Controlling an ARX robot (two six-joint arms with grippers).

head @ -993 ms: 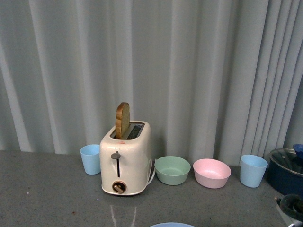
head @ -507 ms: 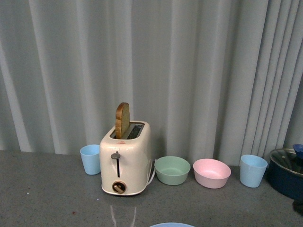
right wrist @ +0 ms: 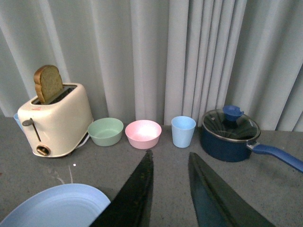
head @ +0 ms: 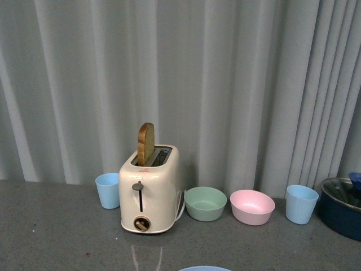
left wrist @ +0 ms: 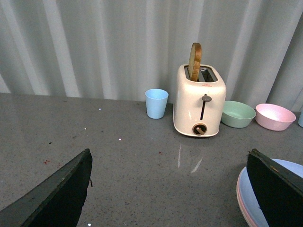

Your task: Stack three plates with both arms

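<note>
The large round matte light blue plate (right wrist: 52,205) is seen lying on the speckled grey surface (left wrist: 118,161), in front of the toaster and close to the robot; only a sliver of its rim is shown at the lower edge of the front view. In the left wrist view the blue plate is seen resting on top of a pink plate (left wrist: 240,203), whose rim is visible just beneath it. A cream-beige plate cannot be made out in any view.

The left gripper (left wrist: 173,189) is held wide open above the surface, with its two dark fingers (left wrist: 57,194) spread far apart and nothing between them. The right gripper (right wrist: 170,194) is held with a narrow gap between its fingers, and nothing is gripped; it is poised just beside the blue plate's edge.

Along the grey pleated curtain (head: 225,84), a cream toaster (head: 149,189) with a slice of browned bread (head: 145,143) standing in its slot is placed upright. A light blue cup (head: 107,190) is set just beside it on one side, and a small green bowl (head: 205,202), a small pink bowl (head: 252,206) and a second light blue cup (head: 300,204) are lined up on the other. A dark blue pot with a glass lid (right wrist: 230,135) is stood beyond that cup.
</note>
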